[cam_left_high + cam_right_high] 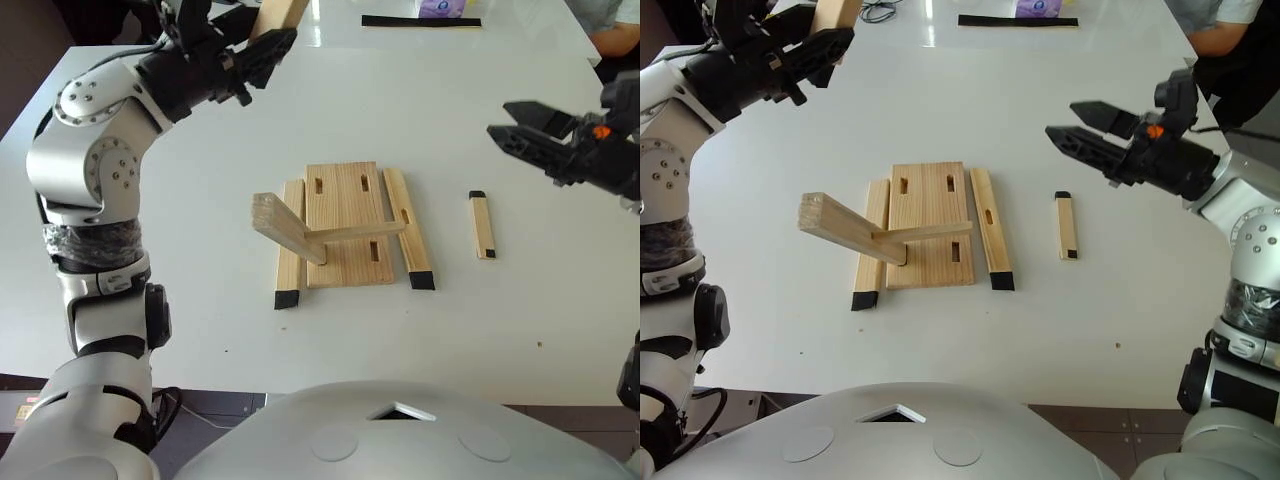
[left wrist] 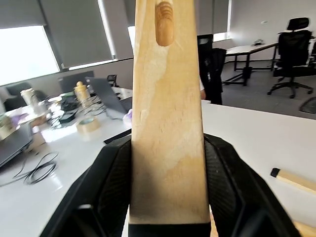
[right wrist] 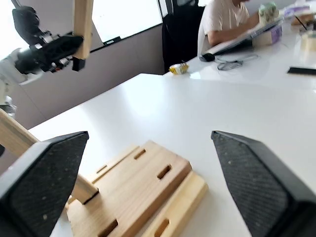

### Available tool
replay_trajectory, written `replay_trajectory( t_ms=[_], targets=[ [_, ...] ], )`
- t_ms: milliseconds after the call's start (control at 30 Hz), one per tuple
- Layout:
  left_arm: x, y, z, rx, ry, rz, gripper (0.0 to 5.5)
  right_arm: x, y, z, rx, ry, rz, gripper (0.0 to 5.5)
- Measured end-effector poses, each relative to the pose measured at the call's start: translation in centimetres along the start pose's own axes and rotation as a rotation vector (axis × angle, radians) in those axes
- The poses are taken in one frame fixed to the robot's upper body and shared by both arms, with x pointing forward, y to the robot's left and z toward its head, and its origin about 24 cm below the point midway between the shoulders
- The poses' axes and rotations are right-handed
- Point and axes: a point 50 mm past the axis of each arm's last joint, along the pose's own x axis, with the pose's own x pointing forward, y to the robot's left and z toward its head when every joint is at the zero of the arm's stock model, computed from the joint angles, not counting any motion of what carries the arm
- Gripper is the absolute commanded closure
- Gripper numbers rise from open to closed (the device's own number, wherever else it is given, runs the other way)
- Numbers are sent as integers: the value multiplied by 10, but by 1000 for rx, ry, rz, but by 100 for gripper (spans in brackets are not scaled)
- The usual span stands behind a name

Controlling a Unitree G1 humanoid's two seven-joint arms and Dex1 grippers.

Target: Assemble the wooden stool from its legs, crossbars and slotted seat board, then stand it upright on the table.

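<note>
At the far left, raised above the white table [image 1: 200, 330], we see the left gripper [image 1: 262, 48] clenched on a pale wooden stool leg [image 1: 281, 14]. In its wrist view both black fingers [image 2: 116, 182] press the flat sides of that leg, and an oval slot sits above the grasp. The rest of the stool lies in the middle of the table. Leftmost there is a second wooden leg with a black tip [image 1: 288, 272], flat on the table and just beside the left edge of the rectangular slotted wooden seat board [image 1: 345, 200], which lies flat with three slots showing. A thick tilted wooden leg [image 1: 285, 225] rises from the near left part of the board, its free end leaning out to the left over the lying leg. From its foot a thin wooden crossbar [image 1: 365, 233] runs rightward across the board to a third slotted leg with a black tip [image 1: 415, 255], which lies along the board's right edge, just beside it. Farther right, apart from that group, a short wooden bar with dark ends [image 1: 483, 225] lies alone on the table. At the far right we find the right gripper [image 1: 1065, 118] hovering above the table, released and holding nothing, its two black fingers [image 3: 44, 187] spread wide and pointing toward the middle. In its wrist view the seat board shows between them.
</note>
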Motion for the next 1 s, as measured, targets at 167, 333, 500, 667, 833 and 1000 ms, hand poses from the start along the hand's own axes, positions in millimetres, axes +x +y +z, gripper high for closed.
replay_trajectory(
  t_ms=[167,333,500,667,833,1000],
  targets=[
    [28,-2,-16,2,-33,-234,350,32,5,14,-35,-44,129,92],
    [40,-8,-24,-127,-72,-431,350,52,6,21,-65,-58,207,92],
    [43,0,-17,-239,-100,-476,350,57,7,24,-74,-64,254,92],
    [44,-2,-21,-282,-83,-521,350,61,8,29,-82,-72,279,92],
    [37,-16,-39,-289,-3,-581,350,66,10,39,-78,-49,323,92],
    [34,-26,-40,-278,12,-599,350,75,13,42,-49,3,360,92]
  ],
)
